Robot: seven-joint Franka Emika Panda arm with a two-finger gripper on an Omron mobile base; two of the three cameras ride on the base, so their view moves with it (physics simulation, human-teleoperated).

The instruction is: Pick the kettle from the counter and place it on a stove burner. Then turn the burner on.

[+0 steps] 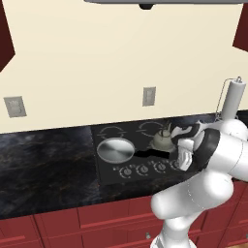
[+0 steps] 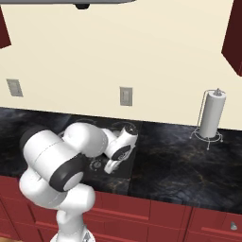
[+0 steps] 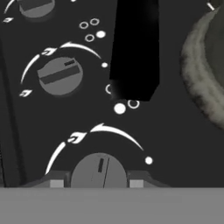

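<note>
1. Sitting already on a front stove burner (image 1: 154, 130) of the black cooktop, the kettle (image 1: 162, 140) leaves only the knob step; the pan (image 1: 115, 149) lies beside it.
2. From the right base view, the hand (image 2: 118, 158) reaches down over the knob row by the tabletop (image 2: 179, 160).
3. In the hand view, the pincer (image 3: 97, 180) straddles a knob (image 3: 99, 171), fingers half-spread against its sides, seemingly to turn it.

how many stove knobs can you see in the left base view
4 show: knob, knob, knob and knob, in a row along the cooktop's front edge. The arm may hide more at right.
</note>
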